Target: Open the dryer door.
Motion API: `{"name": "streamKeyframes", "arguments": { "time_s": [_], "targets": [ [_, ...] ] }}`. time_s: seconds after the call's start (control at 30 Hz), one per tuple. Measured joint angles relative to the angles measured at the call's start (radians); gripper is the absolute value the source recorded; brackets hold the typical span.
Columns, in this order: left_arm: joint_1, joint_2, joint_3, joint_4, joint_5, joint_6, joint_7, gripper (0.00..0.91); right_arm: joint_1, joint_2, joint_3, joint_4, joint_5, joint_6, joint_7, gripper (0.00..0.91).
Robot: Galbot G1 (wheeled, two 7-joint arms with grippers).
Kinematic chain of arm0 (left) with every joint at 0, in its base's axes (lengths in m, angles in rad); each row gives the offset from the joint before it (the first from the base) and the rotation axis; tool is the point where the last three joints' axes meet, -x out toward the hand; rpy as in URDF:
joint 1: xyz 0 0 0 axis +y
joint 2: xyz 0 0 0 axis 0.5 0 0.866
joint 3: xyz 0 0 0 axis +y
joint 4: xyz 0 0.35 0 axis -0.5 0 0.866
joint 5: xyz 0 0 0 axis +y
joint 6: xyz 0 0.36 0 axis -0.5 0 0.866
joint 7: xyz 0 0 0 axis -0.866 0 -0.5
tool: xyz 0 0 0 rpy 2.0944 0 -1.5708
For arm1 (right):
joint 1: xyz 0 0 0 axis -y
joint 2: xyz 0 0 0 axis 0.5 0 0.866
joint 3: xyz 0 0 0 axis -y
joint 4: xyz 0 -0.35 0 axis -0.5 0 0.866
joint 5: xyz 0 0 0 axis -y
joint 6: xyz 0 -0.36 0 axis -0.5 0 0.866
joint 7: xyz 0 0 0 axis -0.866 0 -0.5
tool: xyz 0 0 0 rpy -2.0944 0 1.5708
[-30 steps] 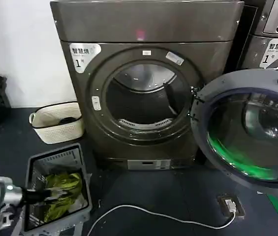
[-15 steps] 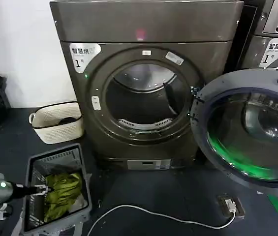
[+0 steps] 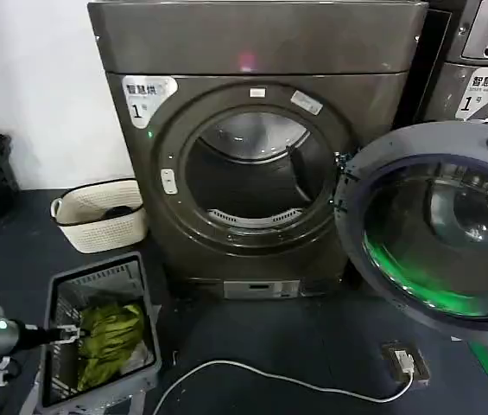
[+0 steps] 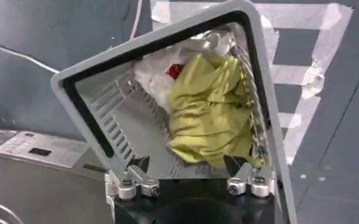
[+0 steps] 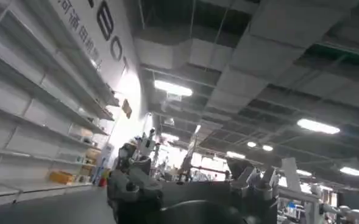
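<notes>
The left gripper (image 3: 69, 333) is hovering at the 8 o'clock corner of the head view, its fingers (image 4: 132, 180) spread apart over the near rim of a grey crate (image 3: 145, 304) that is holding yellow-green cloth (image 3: 110, 337); a cream basket (image 3: 101, 216) is sitting on the floor beyond it at 9 o'clock. The dryer (image 3: 256, 52) is occupying the centre, its drum opening exposed. The door (image 3: 434, 229) is standing swung fully open at 3 o'clock, hinged at the opening's right edge, and the right gripper (image 5: 252, 182) is pointing up toward a ceiling, finger state impossible to tell.
</notes>
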Motion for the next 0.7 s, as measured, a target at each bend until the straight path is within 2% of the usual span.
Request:
{"name": "streamKeyframes", "arguments": {
  "time_s": [0.5, 0.7],
  "targets": [
    [0.011, -0.002, 0.004, 0.001, -0.009, 0.0, -0.007, 0.907, 0.004, 0.007, 0.007, 0.003, -0.003, -0.031, 0.023, 0.907],
    [0.013, -0.002, 0.006, 0.005, -0.02, 0.0, -0.006, 0.907, 0.008, 0.016, 0.025, 0.004, 0.0, -0.04, 0.085, 0.907]
  ]
}}
